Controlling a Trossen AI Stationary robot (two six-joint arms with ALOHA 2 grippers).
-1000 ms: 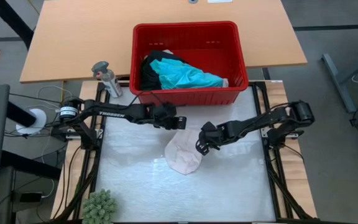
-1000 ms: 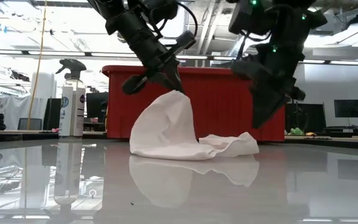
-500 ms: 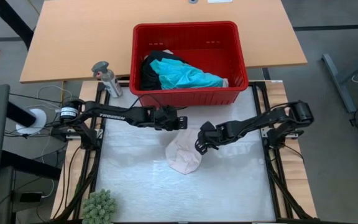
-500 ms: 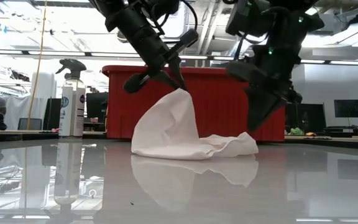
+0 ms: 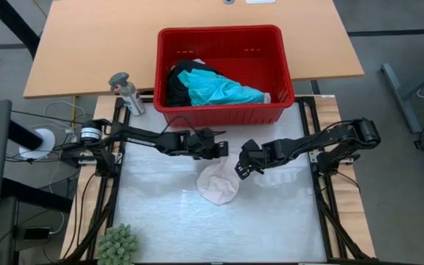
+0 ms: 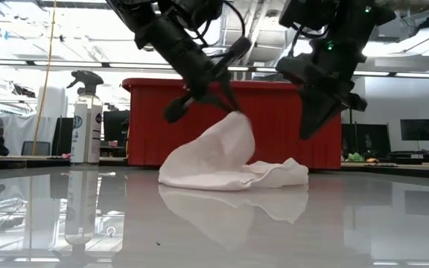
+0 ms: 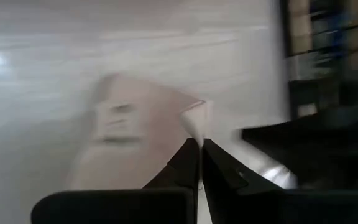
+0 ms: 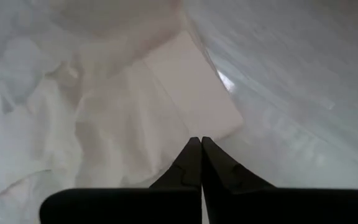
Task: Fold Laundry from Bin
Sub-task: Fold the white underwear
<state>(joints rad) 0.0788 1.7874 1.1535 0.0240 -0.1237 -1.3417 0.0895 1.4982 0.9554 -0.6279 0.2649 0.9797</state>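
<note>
A small pale pink-white piece of laundry (image 5: 219, 185) lies at the middle of the white table, raised into a peak (image 6: 233, 119) with its low part (image 6: 274, 175) spread on the surface. My left gripper (image 6: 228, 104) is shut on that peak. My right gripper (image 6: 308, 132) hangs shut just right of it, above the cloth, with nothing in it; its wrist view looks down on the cloth (image 8: 123, 118). The red bin (image 5: 227, 31) stands at the far edge with a turquoise shirt (image 5: 223, 90) and black clothing (image 5: 177, 85) inside. My left gripper pinches a corner of the pale piece (image 7: 194, 118) between its two fingers. The fingers slant down from the table's left. The cloth falls from them like a tent, and its lower edge (image 6: 199, 179) rests on the table.
A spray bottle (image 5: 126, 92) stands left of the bin. A green spiky ball (image 5: 118, 244) sits at the near left corner. Open table surface lies toward the near edge and on both sides of the cloth.
My left gripper has moved toward the table's right edge and a little down, carrying the held corner; the cloth's peak now leans over to the right while its base stays put. My right gripper has risen clear of the cloth.
</note>
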